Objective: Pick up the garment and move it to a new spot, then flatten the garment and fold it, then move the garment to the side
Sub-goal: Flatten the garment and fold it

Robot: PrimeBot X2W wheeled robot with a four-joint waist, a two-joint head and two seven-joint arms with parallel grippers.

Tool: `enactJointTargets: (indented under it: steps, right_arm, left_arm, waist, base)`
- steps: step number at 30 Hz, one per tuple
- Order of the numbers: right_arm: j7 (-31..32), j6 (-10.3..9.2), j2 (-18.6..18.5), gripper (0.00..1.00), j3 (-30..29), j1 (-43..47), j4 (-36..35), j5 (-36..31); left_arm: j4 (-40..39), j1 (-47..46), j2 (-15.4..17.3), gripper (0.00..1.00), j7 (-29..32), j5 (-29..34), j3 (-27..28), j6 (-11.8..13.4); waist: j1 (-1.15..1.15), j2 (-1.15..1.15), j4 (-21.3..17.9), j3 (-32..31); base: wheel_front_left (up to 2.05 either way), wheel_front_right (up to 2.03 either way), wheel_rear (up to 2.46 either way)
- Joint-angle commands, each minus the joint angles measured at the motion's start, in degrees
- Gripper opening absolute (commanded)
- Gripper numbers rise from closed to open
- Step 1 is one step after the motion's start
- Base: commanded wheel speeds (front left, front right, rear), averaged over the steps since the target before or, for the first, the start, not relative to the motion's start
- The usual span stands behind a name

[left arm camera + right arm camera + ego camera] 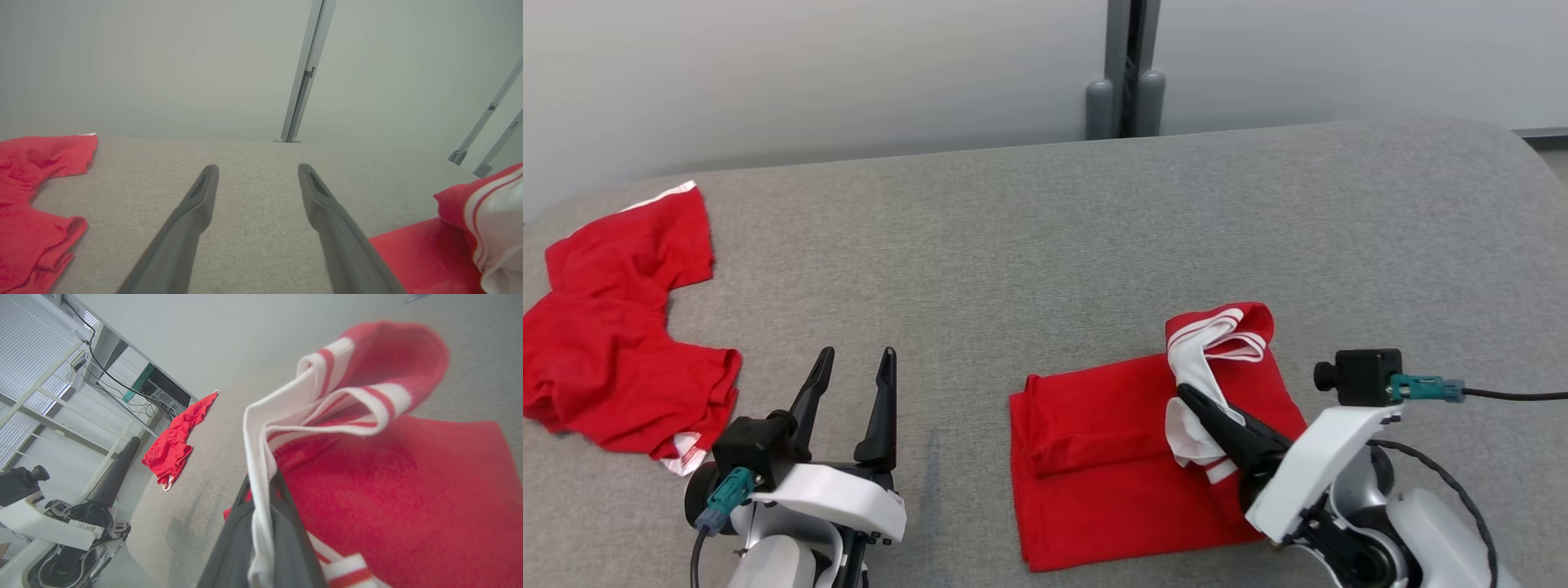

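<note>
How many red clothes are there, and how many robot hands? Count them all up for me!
Red clothes: 2 (crumpled red garment, folded red garment)
Robot hands: 2 (left gripper open, right gripper pinching the folded one's white striped edge)
Total: 4

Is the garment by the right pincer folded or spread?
Mostly folded: the garment lies as a layered rectangle, but the right pincer holds its white striped band raised.

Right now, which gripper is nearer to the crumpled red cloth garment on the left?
Left. The left gripper stands close beside the crumpled red cloth garment; the right gripper is far across, shut on the folded red garment.
</note>
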Motion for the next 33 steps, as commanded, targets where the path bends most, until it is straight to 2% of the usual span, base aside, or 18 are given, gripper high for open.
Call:
enactJointTargets:
  steps: [1,5,8,14,24,25,26,27,33]
  right_arm:
    - [-0.28,0.00,1.23,0.00,-0.96,-0.09,0.63,-0.59]
    - [0.29,0.00,5.95,0.00,-2.18,-1.04,2.45,-1.97]
    - [0.54,0.00,7.51,0.00,-1.13,-0.82,3.37,-2.99]
    - [-1.86,0.01,9.29,0.00,-1.62,-0.98,7.40,-4.51]
    - [-3.24,0.01,10.38,0.00,0.80,-2.91,11.07,-2.96]
    - [-3.01,0.01,10.44,0.12,1.23,-3.12,11.54,-3.09]
    - [-2.69,0.01,10.53,0.85,2.05,-3.32,11.75,-3.56]
    - [-2.50,0.01,10.59,1.00,2.59,-3.29,11.75,-3.40]
    - [-2.39,0.01,10.64,1.00,5.50,-3.59,9.34,-0.64]
  left_arm:
    - [-0.09,0.18,0.28,1.00,-0.23,0.07,0.14,-0.26]
    - [0.08,0.35,0.15,1.00,-0.23,0.50,-0.23,-0.21]
    - [0.27,0.28,0.11,1.00,-0.23,1.39,-0.61,-0.17]
    - [0.49,-0.53,-0.08,1.00,-0.23,1.35,-1.09,-0.41]
    - [0.76,-1.27,-0.23,1.00,-0.23,0.43,-1.77,-0.04]
    - [0.79,-1.26,-0.24,1.00,-0.23,0.32,-1.79,-0.02]
    - [0.85,-1.19,-0.25,1.00,-0.23,0.24,-1.83,0.01]
    - [0.88,-1.12,-0.25,1.00,-0.23,0.16,-1.84,0.01]
    - [0.74,-1.32,-0.25,1.00,-0.23,-0.86,-2.65,0.65]
  waist:
    - [0.00,0.00,0.96,0.20]
    - [0.00,0.00,2.77,1.02]
    - [0.00,0.00,4.12,1.61]
    - [0.00,0.00,6.54,2.69]
    - [0.00,0.00,9.02,4.20]
    - [0.00,0.00,9.14,4.22]
    - [0.00,0.00,9.25,4.24]
    - [0.00,0.00,9.31,4.27]
    - [0.00,0.00,9.51,4.47]
  base:
    - [0.00,0.00,0.00]
    - [0.00,0.00,0.00]
    - [0.00,0.00,0.00]
    - [0.00,0.00,0.00]
    - [0.00,0.00,0.00]
    - [0.00,0.00,0.00]
    - [0.00,0.00,0.00]
    - [0.00,0.00,0.00]
    - [0.00,0.00,0.00]
